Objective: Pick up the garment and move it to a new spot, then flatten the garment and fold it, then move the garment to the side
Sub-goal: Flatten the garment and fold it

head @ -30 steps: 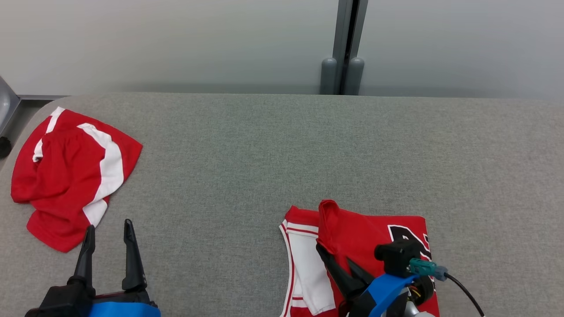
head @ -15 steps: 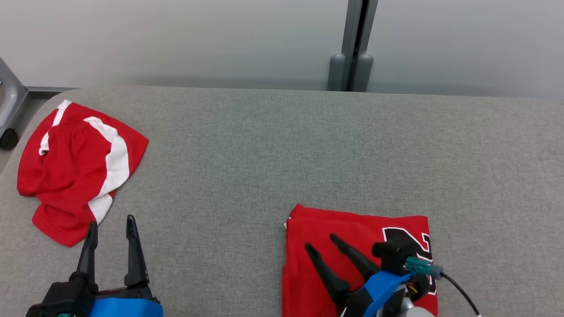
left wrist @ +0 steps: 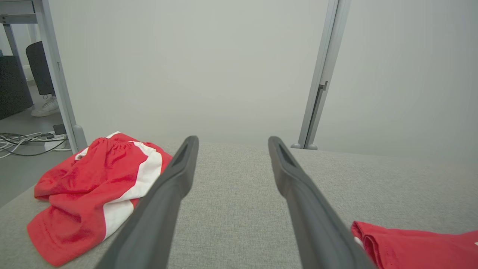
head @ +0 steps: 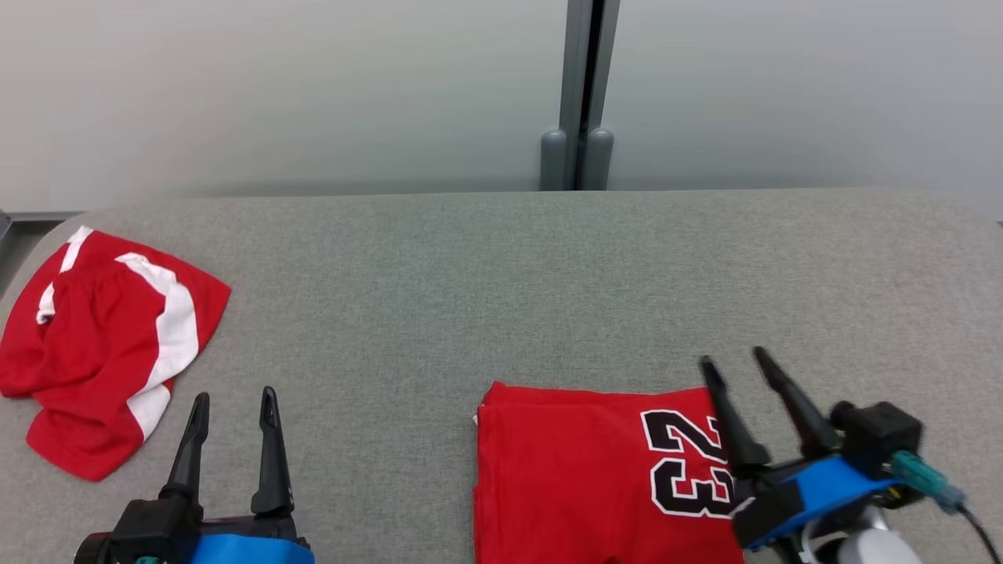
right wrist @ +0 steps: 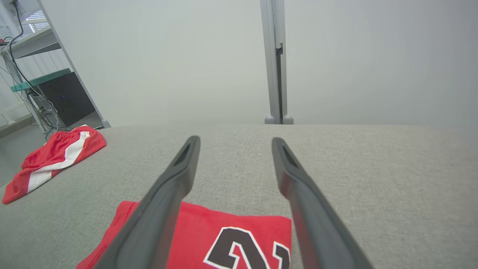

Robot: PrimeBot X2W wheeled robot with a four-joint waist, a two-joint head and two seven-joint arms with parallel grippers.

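Note:
The garment is a red jersey with a black "23", lying folded flat near the front of the grey padded table. My right gripper is open and empty at the jersey's right edge, its fingers pointing away over the table. The right wrist view shows the jersey beneath the spread right gripper. At the lower left my left gripper is open and empty, well clear of the jersey. In the left wrist view the left gripper points at bare table, with the jersey's corner to the right.
Crumpled red shorts with white stripes lie at the table's left end, also seen as shorts and shorts. A grey wall with a vertical post runs behind the table. Bare grey surface lies between the two red pieces.
My right gripper has opened and let go of the jersey's flap, which now lies flat with the white lining covered. The gripper then moved right to the jersey's edge. The head camera shifted.

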